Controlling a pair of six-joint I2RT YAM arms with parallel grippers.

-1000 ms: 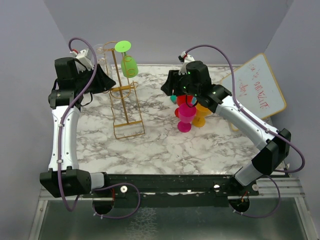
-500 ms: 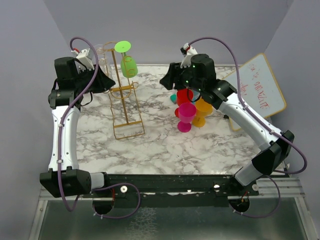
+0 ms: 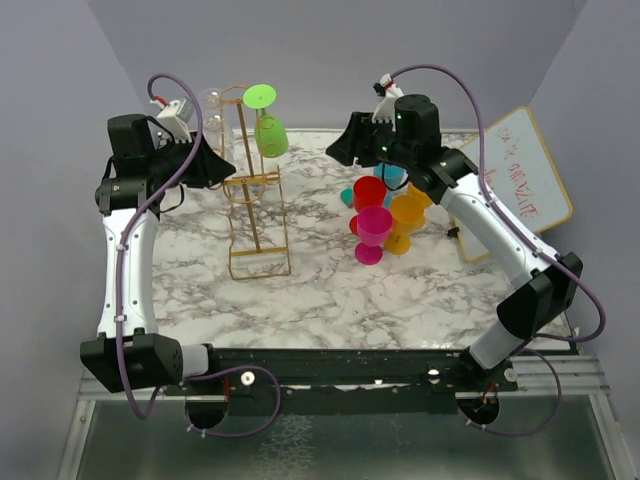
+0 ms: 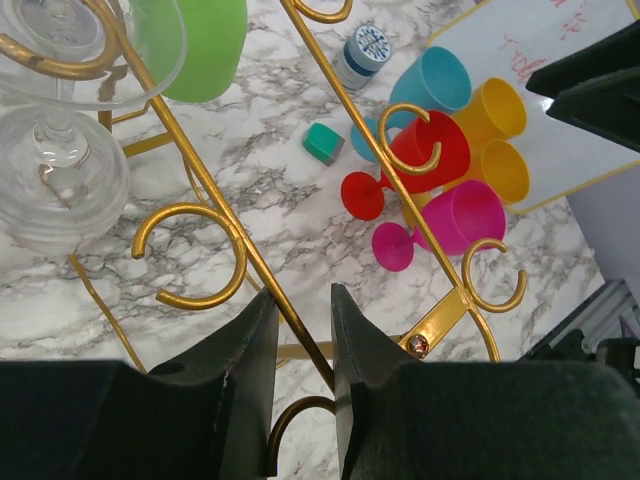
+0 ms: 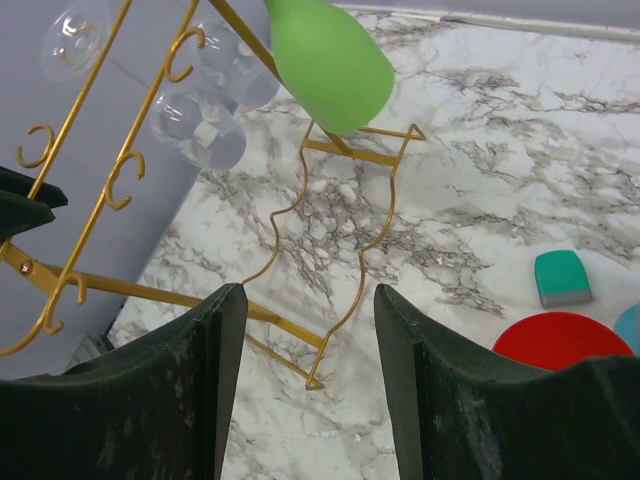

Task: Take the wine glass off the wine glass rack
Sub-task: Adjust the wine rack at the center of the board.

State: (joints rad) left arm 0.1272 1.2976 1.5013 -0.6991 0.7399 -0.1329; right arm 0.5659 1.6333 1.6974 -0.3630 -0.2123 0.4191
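Looking down on a white marble-patterned tabletop [image 3: 330,290] veined in grey, boxed in by plain pale-lilac walls [image 3: 400,50] on the left, far and right sides, with a yellow-framed whiteboard [image 3: 520,180] at the right edge. Left of centre, on a tall thin gold wire wine glass rack [image 3: 247,182] with curled scroll hooks and an open wire base resting on the marble. High on the far side of that rack, on a bright green wine glass [image 3: 271,135], hung upside down with round foot uppermost and bowl below; just left of it, on clear wine glasses [image 3: 215,110] hung the same way. Right of the rack, on a huddle of red, pink, orange and teal plastic goblets [image 3: 385,215]. As for the left gripper [image 4: 303,310]: drawn in to a narrow slit, clamped on a slanting gold rod of the rack, beside the hooks. As for the right gripper [image 5: 310,295]: spread wide, holding nothing, hovering near the green glass on its right, clear of it.
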